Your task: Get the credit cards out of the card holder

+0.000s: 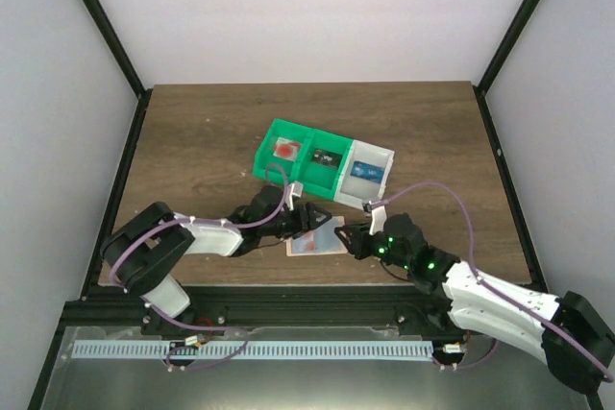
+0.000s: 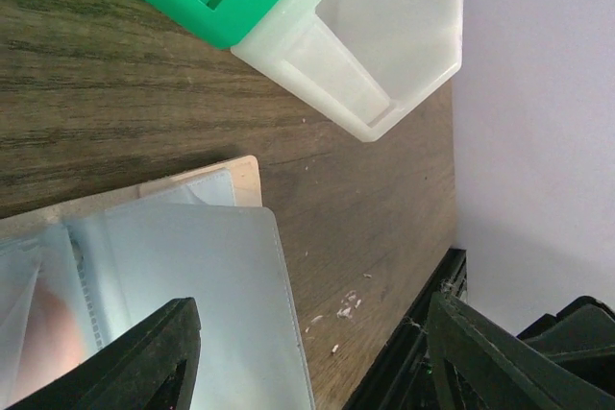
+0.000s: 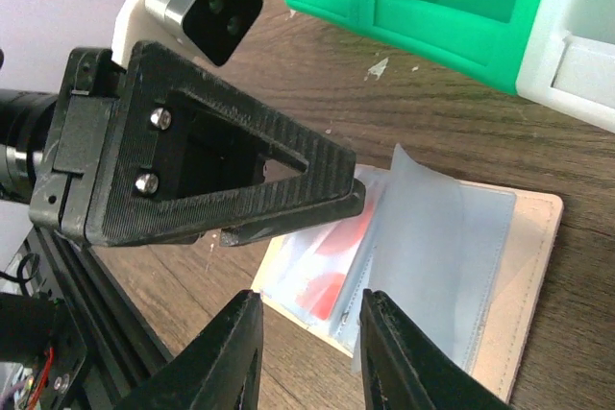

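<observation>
The card holder (image 1: 318, 240) lies open on the table near the front edge, pale blue inside with a tan rim. In the right wrist view (image 3: 480, 256) a red card (image 3: 338, 254) shows through its left pocket, and one pale blue leaf stands up at the fold. My left gripper (image 1: 313, 220) hovers open over the holder's left half; in its own view (image 2: 317, 357) the jaws are wide apart over the pale blue panel (image 2: 183, 276). My right gripper (image 1: 352, 237) is open at the holder's near right edge (image 3: 312, 357), and its jaws hover above it with nothing between them.
A row of bins stands behind the holder: two green bins (image 1: 298, 155) and a white bin (image 1: 372, 170). They hold a red card (image 1: 288, 150), a dark card (image 1: 328, 157) and a blue card (image 1: 364, 172). The table's front rail (image 1: 288, 300) is close.
</observation>
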